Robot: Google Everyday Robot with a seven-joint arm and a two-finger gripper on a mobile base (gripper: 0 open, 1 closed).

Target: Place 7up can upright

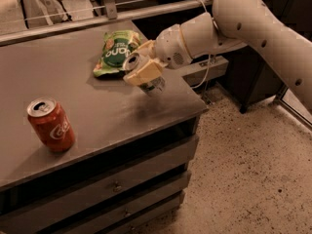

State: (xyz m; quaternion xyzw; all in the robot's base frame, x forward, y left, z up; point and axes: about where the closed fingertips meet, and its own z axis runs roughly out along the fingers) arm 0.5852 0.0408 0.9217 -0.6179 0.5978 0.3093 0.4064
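Note:
My gripper (141, 71) is shut on the 7up can (146, 77), a small silvery can with green marks. Its silver top points up and to the left. I hold the can tilted, a little above the grey table top (87, 111), near the table's right edge. The tan fingers (145, 72) cover the can's middle. The arm comes in from the upper right.
A red cola can (50, 125) stands upright at the table's front left. A green snack bag (116, 52) lies at the back, just left of the gripper. The table's front right corner (202, 108) is near. Drawers are below. Speckled floor lies to the right.

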